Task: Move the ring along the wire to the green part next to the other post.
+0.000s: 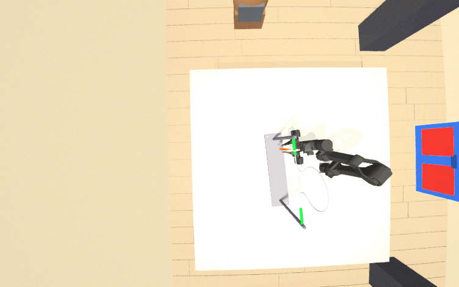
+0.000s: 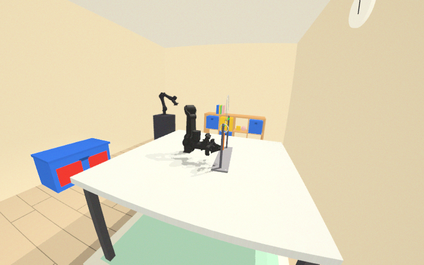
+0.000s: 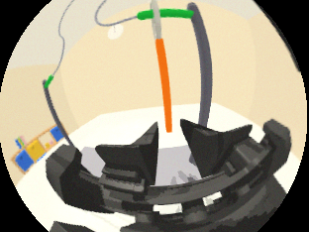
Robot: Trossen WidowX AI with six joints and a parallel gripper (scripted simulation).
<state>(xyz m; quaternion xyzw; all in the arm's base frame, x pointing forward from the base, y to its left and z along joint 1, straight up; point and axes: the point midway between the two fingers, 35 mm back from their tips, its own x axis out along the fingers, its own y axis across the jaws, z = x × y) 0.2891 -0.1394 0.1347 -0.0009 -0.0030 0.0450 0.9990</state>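
While 1 slim dark-grey post (image 1: 292, 213) (image 2: 227, 137) (image 3: 55, 113) stands left in the wrist view, the black claw (image 1: 282, 148) (image 2: 220, 148) (image 3: 169, 123) gapes, grasping nothing, near the orange stick handle (image 1: 283, 149) (image 2: 223, 142) (image 3: 164, 84); its pale ring (image 1: 296, 150) (image 2: 228, 130) (image 3: 156, 22) hangs on green wire (image 1: 293, 141) (image 3: 177, 13) beside post 2 (image 1: 284, 138) (image 2: 221, 156) (image 3: 205, 69), right.

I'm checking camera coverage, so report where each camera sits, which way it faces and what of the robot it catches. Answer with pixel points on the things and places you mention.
Top: above the table (image 1: 223, 220) (image 2: 199, 187), facing down; arm and gripper (image 1: 293, 148) (image 2: 220, 148) (image 3: 169, 123) show.
Exterior: off one table side, slightly above it, facing across; arm and gripper show.
Wrist: near the gripper, facing out past its fingers; gripper only.
Top and exterior share the arm; all share the orange handle (image 1: 284, 149) (image 2: 223, 142) (image 3: 164, 86).
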